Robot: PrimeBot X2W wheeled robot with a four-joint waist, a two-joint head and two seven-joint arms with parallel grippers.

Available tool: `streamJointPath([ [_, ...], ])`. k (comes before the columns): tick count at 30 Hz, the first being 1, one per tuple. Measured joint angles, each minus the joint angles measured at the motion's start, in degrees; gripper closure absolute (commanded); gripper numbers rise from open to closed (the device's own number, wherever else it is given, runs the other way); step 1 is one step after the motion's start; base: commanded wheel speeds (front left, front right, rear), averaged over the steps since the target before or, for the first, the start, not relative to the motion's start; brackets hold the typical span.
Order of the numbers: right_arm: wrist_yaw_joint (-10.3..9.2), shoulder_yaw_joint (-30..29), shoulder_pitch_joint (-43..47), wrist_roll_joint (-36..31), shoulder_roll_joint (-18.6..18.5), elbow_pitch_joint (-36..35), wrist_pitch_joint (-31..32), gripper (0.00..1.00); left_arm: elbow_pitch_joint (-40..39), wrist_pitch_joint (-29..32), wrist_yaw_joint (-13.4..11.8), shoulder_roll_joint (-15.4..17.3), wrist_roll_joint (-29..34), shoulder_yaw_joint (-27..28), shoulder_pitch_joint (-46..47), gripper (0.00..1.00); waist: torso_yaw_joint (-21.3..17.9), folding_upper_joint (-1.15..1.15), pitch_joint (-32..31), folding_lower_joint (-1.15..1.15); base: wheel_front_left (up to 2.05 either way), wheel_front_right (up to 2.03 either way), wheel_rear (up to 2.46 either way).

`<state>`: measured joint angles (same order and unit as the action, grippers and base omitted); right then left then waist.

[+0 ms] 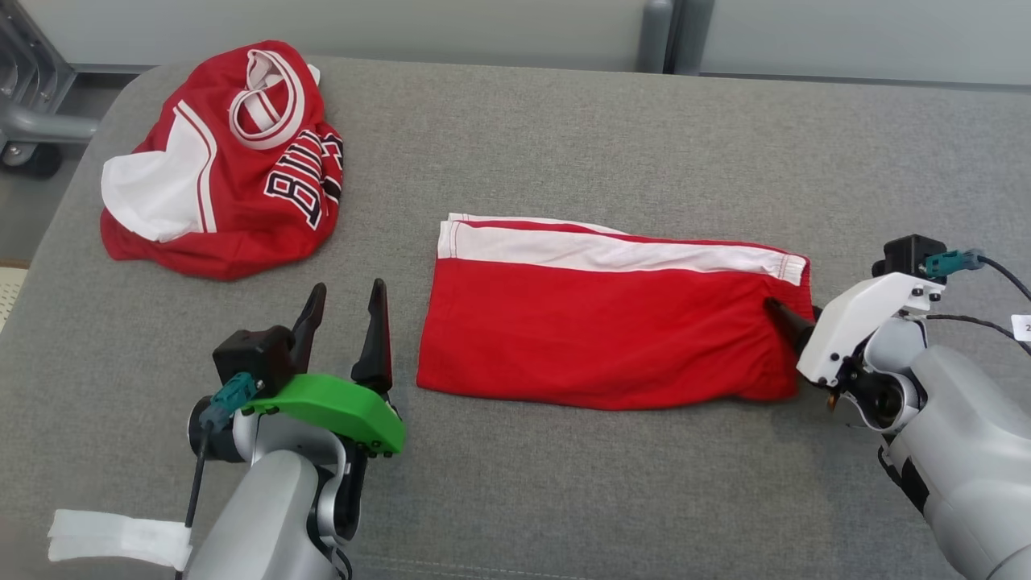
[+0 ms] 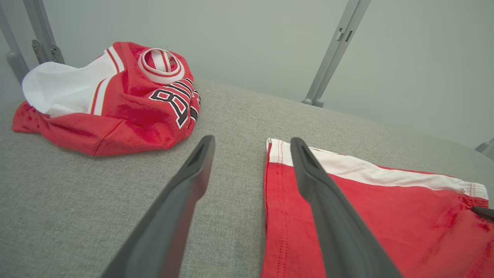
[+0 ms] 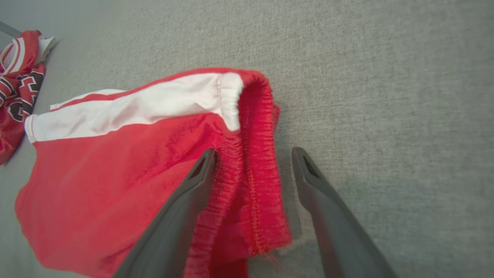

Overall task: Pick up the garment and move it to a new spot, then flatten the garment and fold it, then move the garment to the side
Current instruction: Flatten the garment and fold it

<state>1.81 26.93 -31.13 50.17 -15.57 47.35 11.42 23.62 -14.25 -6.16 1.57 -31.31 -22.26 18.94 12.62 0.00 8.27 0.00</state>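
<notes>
Left hand [image 1: 348, 288] hovers wide open beside the folded red shorts [image 1: 604, 322], mid-bench [image 1: 564, 121]. Left wrist view: the hem [image 2: 270, 185] lies just right. Right wrist view: right hand [image 3: 253, 151], spread, straddles the waistband [image 3: 262, 127]; likely soft, light cloth, best pinched there.

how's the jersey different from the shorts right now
The jersey lies crumpled in a heap at the far left; the shorts lie flat and folded in the middle. The jersey bears black lettering; the shorts are plain with a white side band. The jersey is untouched; the right gripper straddles the shorts' waistband. Both are red and white.
</notes>
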Motion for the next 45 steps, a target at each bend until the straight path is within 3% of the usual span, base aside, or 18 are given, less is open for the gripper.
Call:
streamJointPath([
  [7, 0.46, 0.23, -0.02, 2.32, 1.40, 0.90, 2.86, 0.00, -2.30, 0.00, -0.48, 0.12, 0.98, 1.33, -2.86, 0.00, 0.95, 0.00, 0.41, 0.00, 0.00, 0.00, 0.00],
  [8, 0.66, -0.16, -0.02, 2.80, 1.48, 0.97, 3.11, 0.04, -2.60, 0.00, -0.48, 0.12, 1.15, 1.45, -3.06, 0.00, 0.96, 0.00, 0.43, 0.00, 0.00, 0.00, 0.00],
  [9, 0.71, -0.40, -0.02, 3.22, 1.60, 1.03, 3.31, 0.25, -2.92, 0.00, -0.49, 0.12, 1.36, 1.55, -3.22, 0.00, 0.96, 0.00, 0.45, 0.00, 0.00, 0.00, 0.00],
  [10, 0.85, -0.57, -0.02, 3.47, 1.76, 1.05, 3.44, 0.35, -3.35, 0.00, -0.49, 0.13, 1.49, 1.66, -3.42, 0.00, 0.94, 0.00, 0.47, 0.00, 0.00, 0.00, 0.00],
  [11, 1.01, -0.76, -0.03, 3.74, 1.93, 1.08, 3.60, 0.60, -3.75, 0.00, -0.49, 0.13, 1.74, 1.74, -3.65, 0.00, 0.92, 0.00, 0.51, 0.00, 0.00, 0.00, 0.00],
  [13, 1.36, -1.22, -0.03, 4.69, 2.41, 1.15, 3.76, 0.71, -4.12, 0.00, -0.49, 0.13, 1.87, 1.83, -3.97, 0.00, 0.85, 0.00, 0.58, 0.00, 0.00, 0.00, 0.00],
  [15, 1.79, -2.02, -0.03, 5.65, 2.85, 1.21, 3.75, 1.00, -4.57, 0.00, -0.52, 0.13, 2.24, 2.01, -4.33, 0.00, 0.74, 0.00, 0.63, 0.00, 0.00, 0.00, 0.00],
  [27, 3.33, -3.43, 0.01, 7.08, 1.91, 1.93, 3.76, 1.00, -7.08, 0.00, -0.89, 0.68, 3.90, 4.34, -7.53, 0.00, -1.08, 0.00, 0.47, 0.00, 0.00, 0.00, 0.00],
  [38, 3.83, -4.71, -0.01, 7.97, -4.42, 3.47, 5.94, 1.00, -8.47, 0.00, -0.92, 0.70, 4.89, 4.42, -9.67, 0.00, -4.21, 0.00, -1.06, 0.00, 0.00, 0.00, 0.00],
  [45, 4.24, -6.06, 0.01, 11.58, -3.02, 3.55, 8.49, 1.00, -9.01, 0.10, -0.92, 0.71, 5.31, 4.44, -10.87, 0.00, -5.43, 0.00, -2.16, 0.00, 0.00, 0.00, 0.00],
])
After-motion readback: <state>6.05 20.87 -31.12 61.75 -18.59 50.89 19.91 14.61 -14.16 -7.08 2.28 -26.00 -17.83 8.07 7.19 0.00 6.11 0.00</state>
